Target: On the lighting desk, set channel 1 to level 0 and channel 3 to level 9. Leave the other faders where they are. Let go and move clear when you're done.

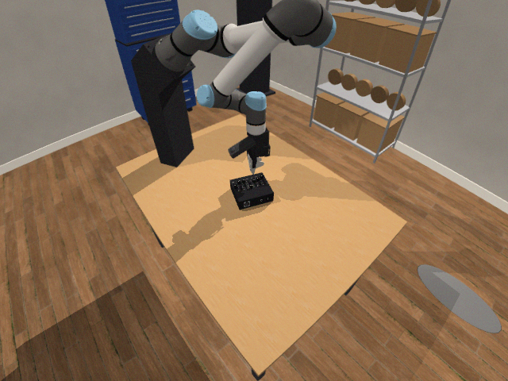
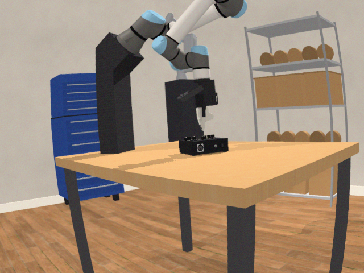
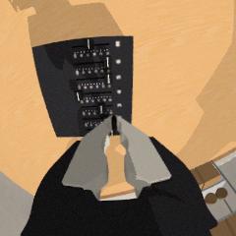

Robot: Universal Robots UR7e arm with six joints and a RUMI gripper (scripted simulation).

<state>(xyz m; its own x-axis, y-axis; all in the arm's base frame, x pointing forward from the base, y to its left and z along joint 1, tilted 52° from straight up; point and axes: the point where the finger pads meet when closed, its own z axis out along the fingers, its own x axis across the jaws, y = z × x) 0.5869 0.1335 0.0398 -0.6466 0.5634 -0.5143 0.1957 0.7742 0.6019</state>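
The lighting desk (image 1: pixel 262 194) (image 2: pixel 187 149) (image 3: pixel 61 93) is a small black box on the wooden table (image 1: pixel 286 262) (image 2: pixel 235 173). In the wrist view its top shows several fader rows, each with a small white knob at a different position. My gripper (image 1: pixel 252 167) (image 2: pixel 203 127) (image 3: pixel 113 116) is shut with nothing between its fingers. It points straight down a little above the desk's far edge. In the wrist view its tips lie over the nearest fader row, whose knob (image 3: pixel 114 125) shows just at the fingertips. I cannot tell whether they touch.
The arm's black pedestal (image 1: pixel 167 118) (image 2: pixel 113 111) stands on the table's back left. A second black column (image 2: pixel 179 108) stands behind the desk. A blue drawer cabinet (image 2: pixel 73 123) and a metal shelf rack with boxes (image 1: pixel 369 82) (image 2: pixel 297 88) stand beyond the table.
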